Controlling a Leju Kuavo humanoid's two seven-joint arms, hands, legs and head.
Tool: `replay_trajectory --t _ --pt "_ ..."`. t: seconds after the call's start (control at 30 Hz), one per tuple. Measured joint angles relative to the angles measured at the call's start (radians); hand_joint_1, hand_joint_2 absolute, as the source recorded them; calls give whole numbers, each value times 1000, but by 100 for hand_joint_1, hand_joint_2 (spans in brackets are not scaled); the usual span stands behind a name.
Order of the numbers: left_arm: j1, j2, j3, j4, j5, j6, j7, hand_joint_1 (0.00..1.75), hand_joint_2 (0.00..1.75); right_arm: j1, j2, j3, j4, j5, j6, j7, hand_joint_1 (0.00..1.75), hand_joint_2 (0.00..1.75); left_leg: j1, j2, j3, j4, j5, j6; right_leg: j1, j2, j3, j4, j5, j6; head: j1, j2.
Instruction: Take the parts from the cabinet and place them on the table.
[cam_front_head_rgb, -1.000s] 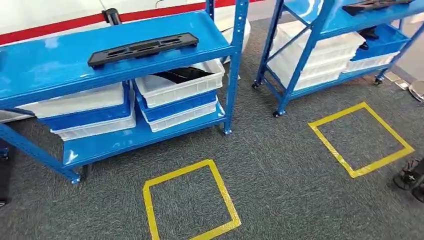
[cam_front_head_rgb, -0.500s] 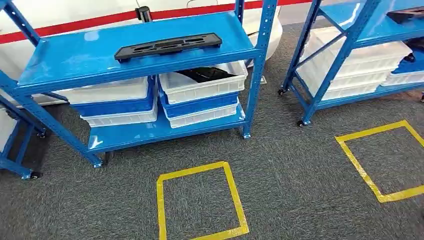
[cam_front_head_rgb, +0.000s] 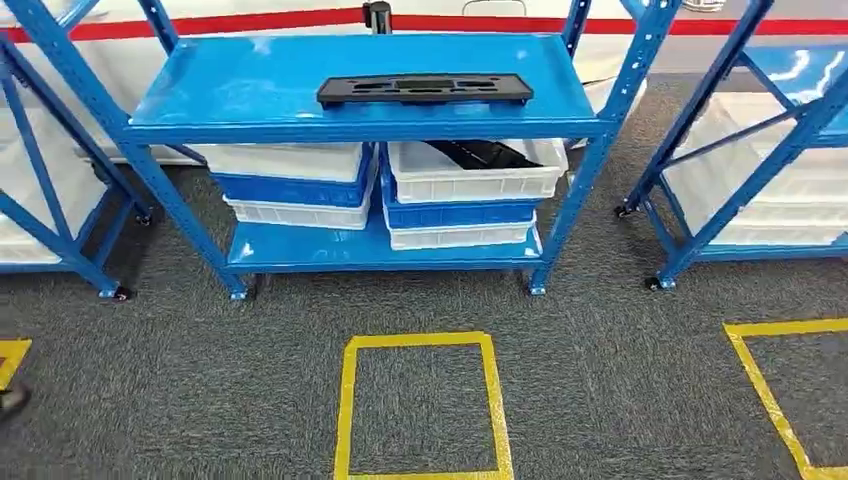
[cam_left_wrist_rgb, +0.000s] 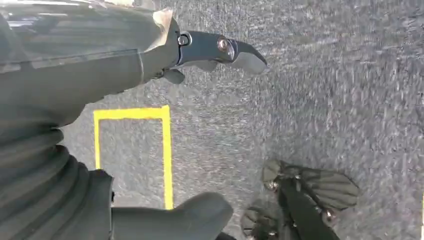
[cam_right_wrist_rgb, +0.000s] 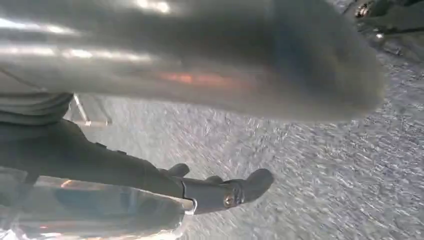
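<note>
A: Where's the part sitting rn?

B: I'm seeing the long black part (cam_front_head_rgb: 424, 89) lying flat on the top shelf of the blue rack (cam_front_head_rgb: 250, 75), dead ahead, toward the front edge. Another black part (cam_front_head_rgb: 488, 153) is lying in the upper white bin (cam_front_head_rgb: 470, 178) one level down, right stack.

A: Hands?

B: Both are hanging over the carpet, gripping nothing. Left hand (cam_left_wrist_rgb: 150, 125): thumb and a dark finger are sitting apart, nothing between, so I'm calling it open. Right hand (cam_right_wrist_rgb: 165, 187): a dark finger is pointing out straight, rest is blurred, can't tell if it's spread or curled.

A: How's the part going to handle?

B: I'm guessing rigid molded plastic, light for its length, w/ cutouts along it. Being long, it's prob going to tip if taken at one end, so I'm thinking two hands near the ends, or one at the middle. Surface is looking matte, prob not slippery.

A: Any labels, writing?

B: Nothing readable on part, bins or rack. Only markings I'm seeing: yellow tape squares (cam_front_head_rgb: 425, 405) on the carpet and a red stripe along the wall behind.
</note>
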Motion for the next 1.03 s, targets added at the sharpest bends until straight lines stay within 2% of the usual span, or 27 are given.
replay_trajectory --t 0.03,0.07,0.1,0.13,0.17,0.2,0.23,0.27,0.3,0.37,0.4,0.43,0.47,0.5,0.53,0.57,0.6,0.63,0.67,0.7,0.73,0.77,0.87,0.9,0.93,1.0,1.03 --pt "1 0 0 0 -1 -1 0 0 175 2 -2 0 0 0 0 0 0 0 0 -14 0 1 0 0 -3 2 -31 58 -15 4 -1 0" --pt "3 -1 0 0 -1 -1 0 0 175 4 -2 0 0 0 0 0 0 0 2 -30 1 1 0 -1 -5 2 -44 75 -9 13 0 0" --pt "4 -1 0 0 -1 -1 0 0 175 5 -3 0 0 0 0 0 0 0 4 -45 2 2 0 -2 -8 3 -33 40 13 26 -1 0" --pt "5 -1 0 0 -1 -1 0 0 175 5 -5 0 0 0 0 0 0 0 7 -58 3 3 0 -6 -13 6 -8 -25 47 40 0 0" --pt "4 -2 0 0 -1 -1 0 0 175 4 -5 0 0 0 2 -2 0 0 11 -72 3 6 -1 -12 -19 15 33 -117 89 54 0 0" --pt "4 -2 0 0 -3 -1 0 0 175 5 -5 0 0 0 6 -5 0 0 12 -85 0 13 -5 -20 -30 52 70 -203 122 66 1 0" --pt "4 0 0 0 -5 -1 0 0 175 5 -2 0 2 0 8 -6 0 0 6 -94 -4 21 -9 -30 -28 88 68 -212 121 62 7 0" --pt "4 -1 0 0 -6 0 0 0 175 4 -2 0 2 0 10 -7 0 0 4 -102 -8 25 -13 -36 -24 76 69 -219 126 43 6 0" --pt "4 -1 0 0 -7 0 0 0 175 2 -3 1 1 0 11 -7 0 0 3 -107 -9 21 -11 -40 -22 70 76 -218 126 32 0 0" --pt "6 0 0 0 -7 0 0 0 175 2 -3 5 2 0 7 -7 0 0 11 -118 -12 21 -8 -45 -23 56 78 -218 130 19 2 0" --pt "7 2 0 0 -7 0 0 0 175 1 -2 7 1 -1 -1 -5 0 0 14 -103 -15 34 -13 -48 -27 48 79 -221 133 11 3 0" --pt "8 2 0 0 -8 0 -1 0 175 0 -2 8 1 0 -10 5 0 0 9 -39 -30 69 -35 -52 -24 43 81 -221 133 5 -3 0" --pt "5 1 0 0 -8 0 -2 0 175 1 -2 10 1 0 -14 14 0 0 10 -11 -58 126 -72 -56 -21 36 81 -221 133 -1 -7 0" --pt "2 1 0 0 -10 0 -4 0 175 3 -2 13 1 0 -14 20 0 0 12 1 -102 212 -118 -58 -16 26 79 -221 130 -4 -5 0" --pt "1 0 0 0 -10 -1 -5 0 175 5 -3 15 1 0 -14 25 0 0 13 5 -140 284 -149 -59 -14 16 78 -220 129 -6 -6 0" --pt "2 -1 0 0 -12 -1 -5 0 175 7 -3 16 1 0 -14 28 0 0 13 7 -169 341 -164 -59 -12 8 78 -220 129 -7 -5 0" --pt "4 -1 0 0 -12 -1 -5 0 175 7 -3 16 1 0 -14 28 0 0 13 8 -173 346 -152 -56 -9 3 78 -220 128 -8 -5 0" --pt "5 -1 0 0 -12 -1 -5 0 175 6 -3 18 1 0 -15 28 0 0 12 8 -154 307 -121 -51 -7 0 79 -220 127 -9 -6 0" --pt "5 -1 0 0 -13 -1 -6 0 175 6 -3 19 1 0 -15 28 0 0 11 8 -114 229 -77 -42 -4 -1 81 -220 127 -9 -6 0" --pt "4 -1 0 0 -13 -1 -5 0 175 5 -2 21 1 0 -15 28 0 0 6 9 -62 134 -35 -30 -2 -3 82 -221 127 -9 -6 0" --pt "3 0 0 0 -13 -1 -6 0 175 4 1 23 1 0 -15 28 0 0 -1 15 -20 57 -13 -12 -1 -4 83 -222 126 -10 -5 0" --pt "0 4 0 0 -13 -1 -6 0 175 5 4 25 1 0 -14 28 0 0 -6 27 -15 42 -27 -7 6 -7 82 -221 124 -6 -3 0" --pt "1 3 0 0 -13 0 -6 0 175 3 4 35 1 0 -11 31 0 0 -15 24 -15 35 -25 -5 -2 -13 83 -228 124 2 -6 0" --pt "2 2 0 0 -15 -1 -6 0 175 2 6 43 1 0 -6 38 0 0 -12 21 -4 17 -17 -3 6 -14 88 -232 123 9 -7 0" --pt "4 0 0 0 -16 -1 -7 0 175 3 5 48 1 0 -2 45 0 0 -2 22 9 -1 -6 -7 3 -11 82 -216 117 11 -5 0" --pt "1 0 0 0 -17 -1 -11 0 175 3 5 57 1 0 2 57 0 0 0 20 11 -7 -4 -2 3 -1 24 -106 62 6 -2 0" --pt "1 0 0 0 -17 -1 -13 0 175 3 5 60 1 0 3 62 0 175 -1 18 11 -7 -4 -2 -1 1 -16 -28 32 5 -3 0"
